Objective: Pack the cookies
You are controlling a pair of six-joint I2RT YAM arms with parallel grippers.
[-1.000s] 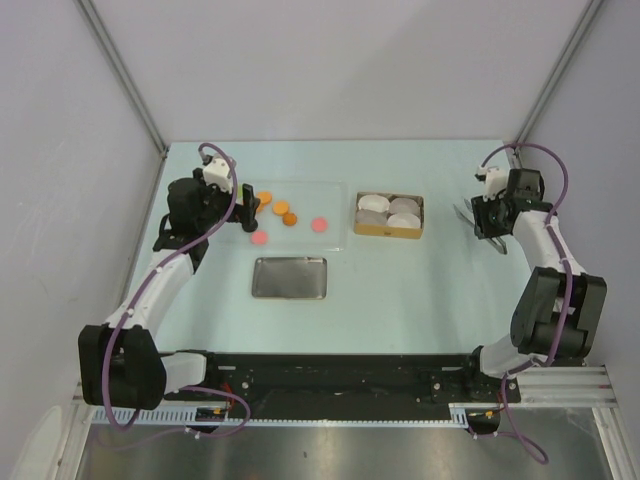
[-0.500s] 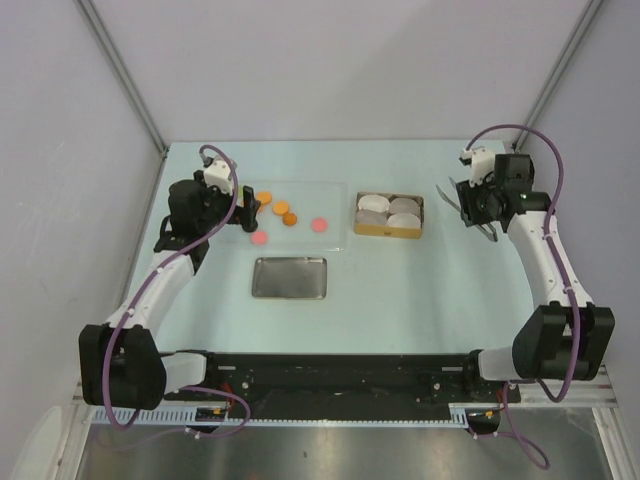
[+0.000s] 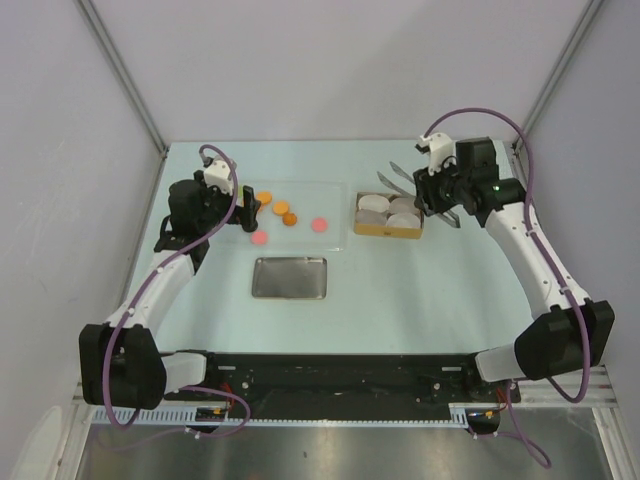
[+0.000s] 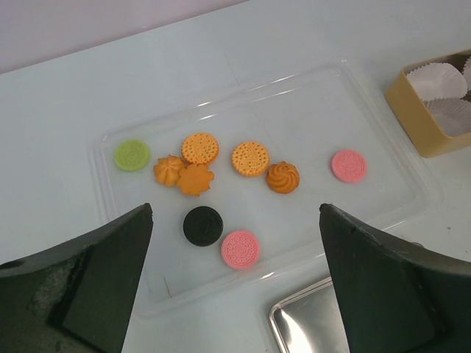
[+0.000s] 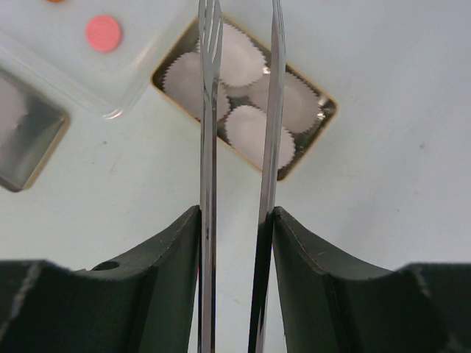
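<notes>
Cookies (image 4: pixel 250 158) lie scattered in a clear tray (image 4: pixel 383 147) on the worktop (image 3: pixel 400 290), below the wide-spread left end effector (image 4: pixel 235 211). Right end effector (image 5: pixel 235 213) grips metal tongs (image 5: pixel 210 110) near a box (image 4: pixel 408 110) of paper cups (image 5: pixel 243 55).

Top view: from high above and behind both arm bases, looking down on the whole pale green counter (image 3: pixel 400 290). Left wrist view: close, tilted forward and down past the left hand (image 4: pixel 235 209) onto a clear plastic tray (image 4: pixel 316 118) of small round cookies (image 4: pixel 250 158). Right wrist view: steeply down along thin metal tongs (image 5: pixel 210 110) in the right hand (image 5: pixel 235 209). All three show the tan cardboard box (image 3: pixel 388 232).
</notes>
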